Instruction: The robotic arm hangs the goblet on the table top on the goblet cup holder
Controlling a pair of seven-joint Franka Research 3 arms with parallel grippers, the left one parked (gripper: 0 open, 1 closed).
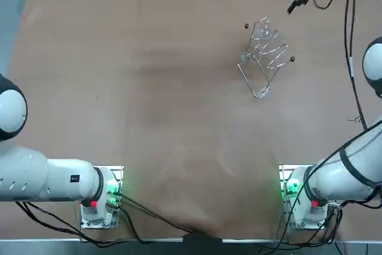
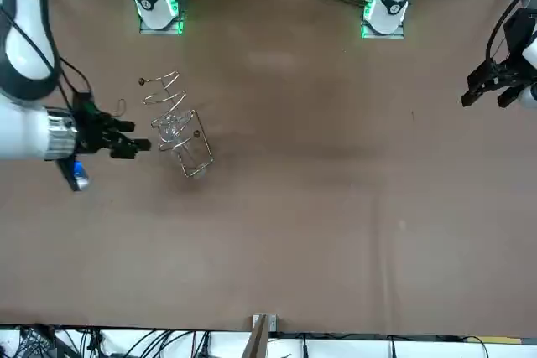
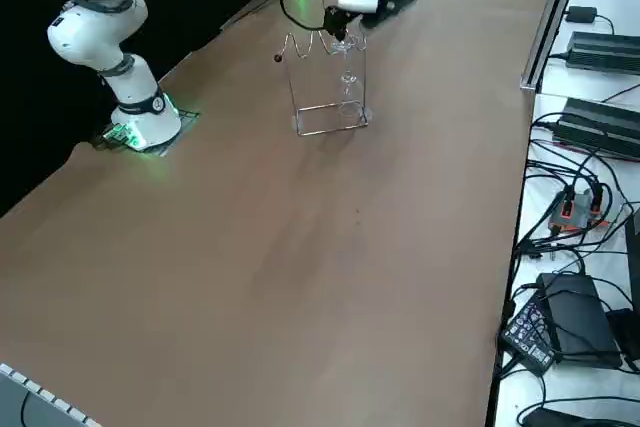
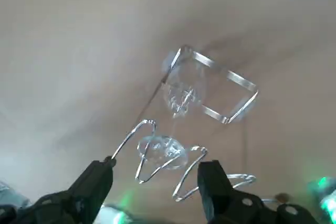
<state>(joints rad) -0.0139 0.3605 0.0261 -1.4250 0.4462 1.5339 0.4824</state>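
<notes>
The right gripper [image 4: 156, 169] is released, its two fingers [image 4: 97, 182] spread wide with nothing between them, and it hovers near the top wire of the holder [image 4: 218, 66] on the side facing the tabletop's far edge. Just beyond the fingertips the goblet [image 4: 178, 95] hangs upside down. Its flat foot [image 4: 160, 148] rests across the bent top wire, the stem drops through the slot, and the bowl hangs inside the frame above the base loop. The holder stands on the tabletop [image 1: 149, 117] in the far right part, nearer the far edge than the near one. By the look of it the hanging is done. The goblet is thin clear glass, so probably light, stiff, slick and quick to chip against metal. If it needs reseating, the stem between foot and bowl looks the safest place to pinch, gently. The holder is slight wire and would likely slide or tip if nudged.
</notes>
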